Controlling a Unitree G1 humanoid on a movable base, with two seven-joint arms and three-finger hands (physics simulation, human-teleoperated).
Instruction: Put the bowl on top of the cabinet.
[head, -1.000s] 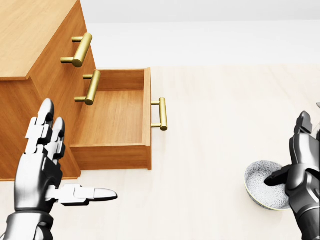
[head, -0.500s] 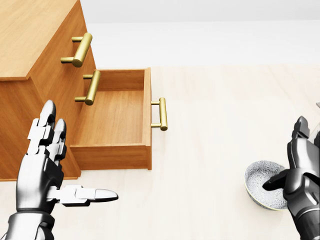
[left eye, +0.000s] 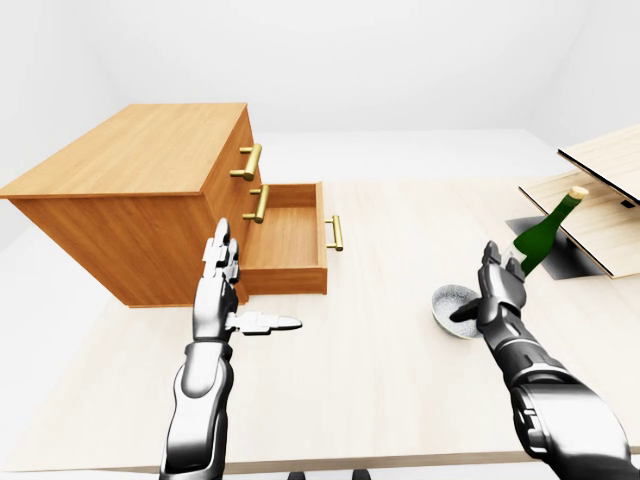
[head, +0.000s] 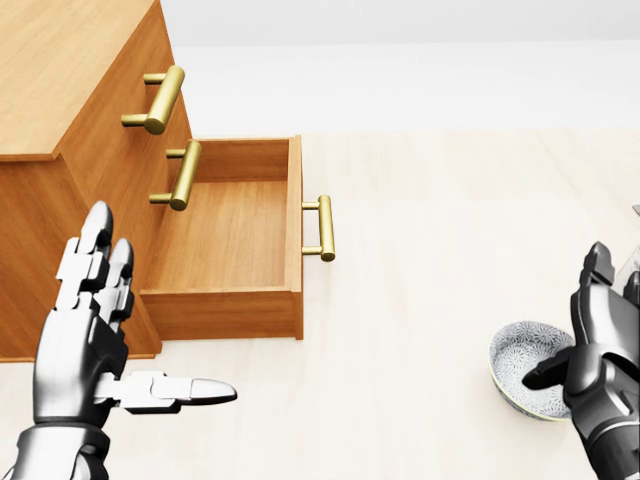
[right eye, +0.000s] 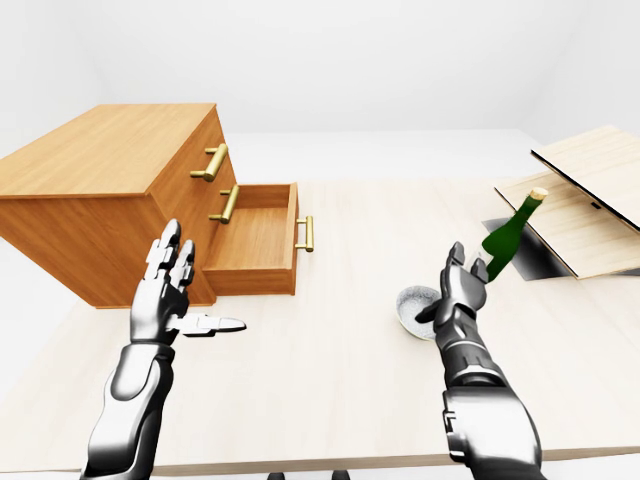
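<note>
A patterned grey-and-white bowl (head: 522, 362) stands on the pale table (head: 420, 250) at the lower right of the head view. My right hand (head: 577, 325) is at the bowl's right rim, with its thumb dipping inside the bowl and its fingers pointing up, open. The wooden cabinet (left eye: 140, 160) stands at the left, its flat top bare. Its bottom drawer (head: 225, 235) is pulled out and empty. My left hand (head: 120, 330) hovers open beside the cabinet's lower corner, thumb pointing right, holding nothing.
A green bottle (left eye: 540, 238) stands just beyond the bowl, close to my right hand. Wooden boards (left eye: 600, 195) and a dark opening (left eye: 563, 258) lie at the table's right. Brass handles (head: 160, 98) stick out from the cabinet's closed drawers.
My right hand has sunk slightly and shifted a little toward the bowl's right rim. The left hand, bowl and camera have stayed put.
</note>
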